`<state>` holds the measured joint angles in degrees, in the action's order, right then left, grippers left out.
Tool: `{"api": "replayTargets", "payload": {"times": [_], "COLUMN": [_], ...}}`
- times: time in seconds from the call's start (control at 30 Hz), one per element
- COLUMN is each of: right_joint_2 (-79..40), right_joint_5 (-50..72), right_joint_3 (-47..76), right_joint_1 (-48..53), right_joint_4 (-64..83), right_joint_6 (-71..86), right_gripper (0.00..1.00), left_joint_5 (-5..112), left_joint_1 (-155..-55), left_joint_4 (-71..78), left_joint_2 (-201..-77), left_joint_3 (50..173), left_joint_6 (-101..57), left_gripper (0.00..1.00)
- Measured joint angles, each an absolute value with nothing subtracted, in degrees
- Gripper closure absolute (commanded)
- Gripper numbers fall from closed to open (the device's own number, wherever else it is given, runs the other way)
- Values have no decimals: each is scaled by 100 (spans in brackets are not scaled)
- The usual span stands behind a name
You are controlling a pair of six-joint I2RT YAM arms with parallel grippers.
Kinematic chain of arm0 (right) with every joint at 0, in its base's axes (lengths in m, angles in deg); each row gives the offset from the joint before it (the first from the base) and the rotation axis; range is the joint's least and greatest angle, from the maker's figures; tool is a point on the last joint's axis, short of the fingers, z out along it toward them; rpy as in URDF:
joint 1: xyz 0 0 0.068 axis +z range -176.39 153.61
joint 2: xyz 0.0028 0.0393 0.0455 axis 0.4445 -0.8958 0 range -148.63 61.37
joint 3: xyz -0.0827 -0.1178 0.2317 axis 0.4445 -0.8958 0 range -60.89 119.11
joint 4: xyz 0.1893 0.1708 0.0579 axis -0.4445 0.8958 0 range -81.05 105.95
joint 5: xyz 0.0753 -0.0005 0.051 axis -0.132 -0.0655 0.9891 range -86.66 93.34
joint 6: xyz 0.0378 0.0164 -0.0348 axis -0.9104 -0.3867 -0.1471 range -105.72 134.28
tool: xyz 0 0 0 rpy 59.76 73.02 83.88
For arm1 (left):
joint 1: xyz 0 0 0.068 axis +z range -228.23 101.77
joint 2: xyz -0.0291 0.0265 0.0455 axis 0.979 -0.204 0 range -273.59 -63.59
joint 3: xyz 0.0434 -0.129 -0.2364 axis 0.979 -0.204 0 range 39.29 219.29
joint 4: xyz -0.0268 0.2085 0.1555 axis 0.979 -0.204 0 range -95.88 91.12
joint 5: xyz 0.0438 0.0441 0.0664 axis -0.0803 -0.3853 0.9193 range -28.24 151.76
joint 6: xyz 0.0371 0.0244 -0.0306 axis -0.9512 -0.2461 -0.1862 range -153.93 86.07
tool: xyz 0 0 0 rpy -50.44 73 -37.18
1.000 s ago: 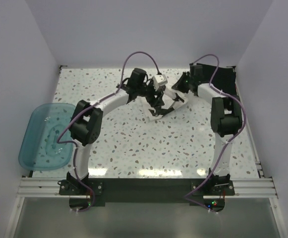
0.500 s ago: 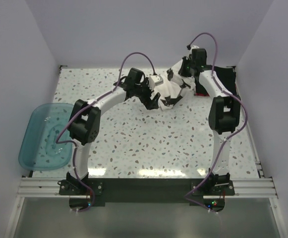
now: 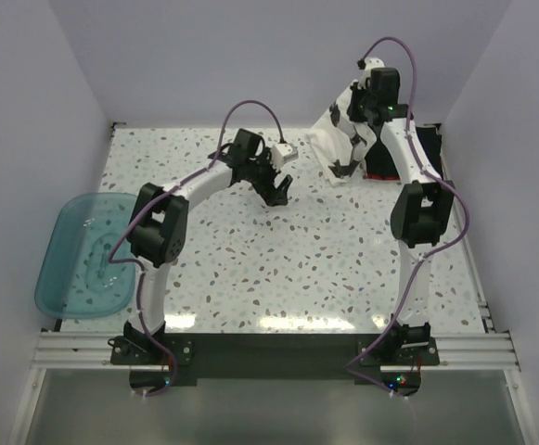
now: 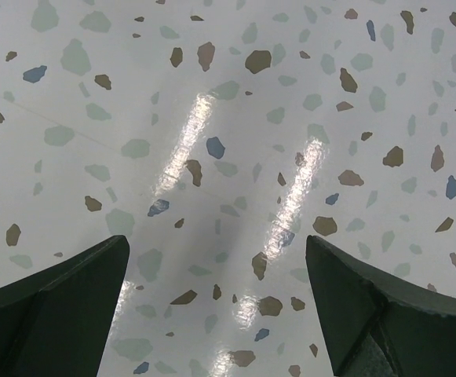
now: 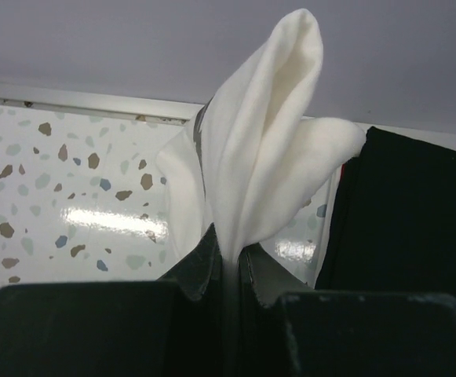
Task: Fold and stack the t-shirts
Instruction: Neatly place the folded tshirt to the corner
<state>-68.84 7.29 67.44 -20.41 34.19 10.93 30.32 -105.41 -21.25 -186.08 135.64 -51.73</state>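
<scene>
My right gripper [image 3: 350,111] is shut on the white t-shirt [image 3: 331,141] and holds it lifted above the back right of the table. In the right wrist view the white cloth [image 5: 263,157] rises in folds from between the closed fingers [image 5: 228,255]. A black t-shirt [image 3: 429,146] lies at the back right corner and fills the right of the right wrist view [image 5: 408,220]. A sliver of red cloth [image 3: 378,174] shows by the right arm. My left gripper [image 3: 281,190] is open and empty over bare table near the middle back; its fingers [image 4: 55,306] frame speckled surface.
A translucent blue tub [image 3: 88,253] sits at the table's left edge. The table [image 3: 278,269] is white speckled terrazzo, walled at the back and sides. A metal rail [image 3: 269,348] runs along the near edge by the arm bases.
The right gripper has lifted the white t-shirt up and back to the right, away from the middle. The left gripper has let go of the shirt and drawn slightly left, now open.
</scene>
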Motion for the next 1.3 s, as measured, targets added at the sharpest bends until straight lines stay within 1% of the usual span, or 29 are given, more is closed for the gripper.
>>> {"api": "replayTargets", "payload": {"times": [0.2,0.93,1.3], "right_joint_2": [-6965,-6757,-6755], "right_joint_5": [576,270,228], "right_joint_3": [6969,7004,7258], "right_joint_1": [-2068,-2076,-2138], "right_joint_4": [3600,3851,4074], "right_joint_6": [1252,1259,1254], "right_gripper": [100,100,100], "left_joint_5": [3032,2892,2840], "left_joint_1": [-10535,-10524,-10521], "left_joint_4": [-2125,-2122,-2098], "left_joint_2": [-18698,-18836,-18840], "left_joint_3": [13636,13658,13658], "left_joint_6": [-5308,-5470,-5470], "left_gripper": [0,0,0]}}
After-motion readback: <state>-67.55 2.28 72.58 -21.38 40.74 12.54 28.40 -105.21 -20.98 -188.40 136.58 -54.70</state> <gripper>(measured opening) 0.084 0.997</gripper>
